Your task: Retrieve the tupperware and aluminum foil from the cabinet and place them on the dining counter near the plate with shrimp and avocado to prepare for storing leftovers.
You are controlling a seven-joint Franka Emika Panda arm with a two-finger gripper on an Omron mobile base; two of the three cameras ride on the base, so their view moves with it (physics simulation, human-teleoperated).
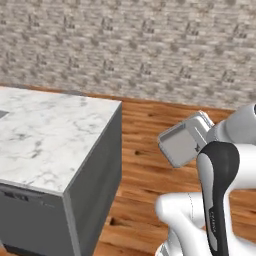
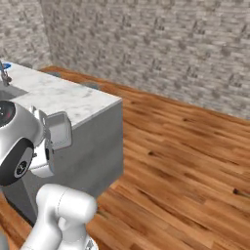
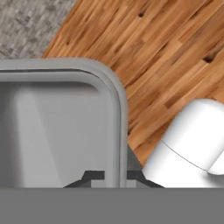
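Note:
My gripper point(image 3: 114, 176) is shut on the right rim of the tupperware point(image 3: 57, 127), a pale grey shallow container with rounded corners. One dark fingertip point(image 3: 92, 175) sits inside the rim and the other outside it. The tupperware point(image 1: 182, 141) hangs tilted on edge in the air over the wood floor, right of the dining counter point(image 1: 45, 135). From the right, the tupperware point(image 2: 59, 129) is level with the marble top of the dining counter point(image 2: 68, 100), near its corner. A sliver of blue, perhaps the plate point(image 2: 6, 65), shows at the far left. The aluminum foil and cabinet are out of view.
The island's grey side point(image 1: 95, 185) drops to a wood floor point(image 2: 185, 156) that runs back to a stone-pattern wall point(image 1: 150, 50). A sink point(image 2: 9, 91) and faucet point(image 2: 4, 73) sit at the counter's left end. My own white arm point(image 1: 220, 200) rises close beside the counter corner.

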